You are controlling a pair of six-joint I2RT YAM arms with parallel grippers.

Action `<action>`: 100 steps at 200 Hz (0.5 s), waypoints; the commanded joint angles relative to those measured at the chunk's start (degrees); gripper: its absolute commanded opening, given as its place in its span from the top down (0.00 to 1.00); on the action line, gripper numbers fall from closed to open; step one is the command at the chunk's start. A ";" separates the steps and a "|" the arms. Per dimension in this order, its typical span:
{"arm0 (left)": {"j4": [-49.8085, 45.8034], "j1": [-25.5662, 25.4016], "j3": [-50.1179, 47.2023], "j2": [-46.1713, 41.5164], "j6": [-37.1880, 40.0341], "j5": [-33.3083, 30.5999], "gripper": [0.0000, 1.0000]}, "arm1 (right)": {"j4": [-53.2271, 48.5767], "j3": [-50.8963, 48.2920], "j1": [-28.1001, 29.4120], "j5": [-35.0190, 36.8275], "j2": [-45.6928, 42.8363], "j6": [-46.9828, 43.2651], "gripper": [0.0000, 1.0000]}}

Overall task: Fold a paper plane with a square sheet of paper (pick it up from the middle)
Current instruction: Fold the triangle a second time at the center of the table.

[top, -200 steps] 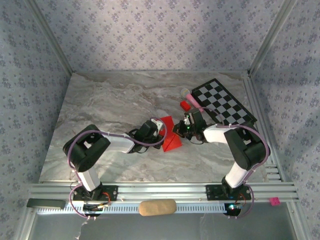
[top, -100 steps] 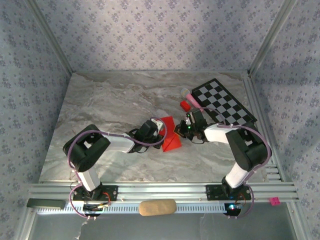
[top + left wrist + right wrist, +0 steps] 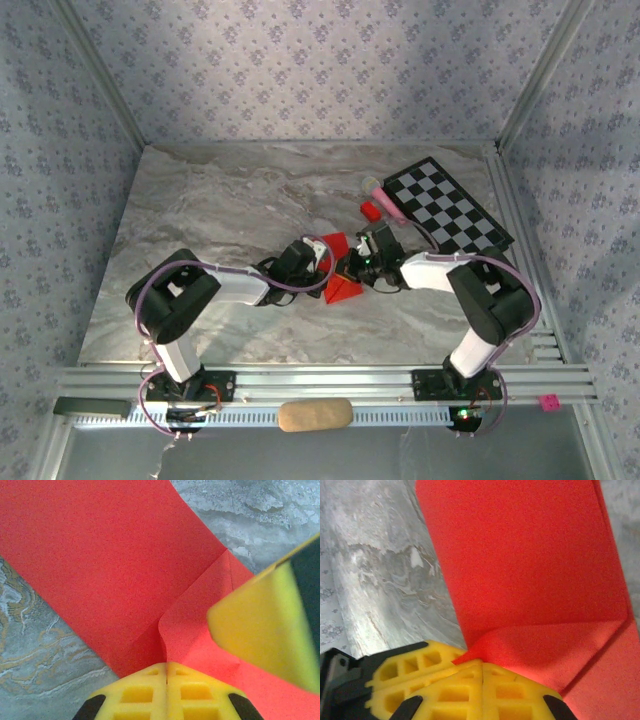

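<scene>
The square sheet of paper point(image 3: 344, 289) is bright red, partly folded, and lies mid-table between my two grippers. In the left wrist view the paper point(image 3: 100, 555) lies flat, and a raised flap runs into the seam of my left gripper point(image 3: 167, 666), which is shut on it. My right gripper's yellow finger point(image 3: 260, 630) hangs close over the flap. In the right wrist view the same flap of the paper point(image 3: 520, 555) runs to the left gripper's fingers point(image 3: 407, 675), with my right gripper shut and empty just over it. From above, the left gripper point(image 3: 326, 266) and right gripper point(image 3: 351, 267) almost touch.
A black-and-white checkerboard point(image 3: 450, 207) lies at the back right. A small red block point(image 3: 370, 210) and a pink object point(image 3: 385, 197) sit by its near corner. A tan oblong point(image 3: 315, 414) rests on the front rail. The table point(image 3: 200, 210) is grey marble.
My right gripper has moved left across the paper, ending next to the left gripper. Less of the red sheet shows. The left arm has stayed put.
</scene>
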 commanded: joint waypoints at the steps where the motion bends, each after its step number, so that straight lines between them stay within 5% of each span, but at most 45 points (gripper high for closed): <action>1: -5.80 0.39 -0.19 0.43 0.93 -0.20 1.00 | 1.29 -1.38 0.82 0.25 1.71 1.18 0.99; 54: -6.43 0.59 0.33 0.04 0.24 -0.05 0.98 | 3.60 -4.85 0.70 2.23 3.77 2.13 0.99; 100: -11.04 2.25 2.46 -4.90 -2.16 0.21 0.76 | 4.14 -5.51 0.59 2.89 3.62 2.81 1.00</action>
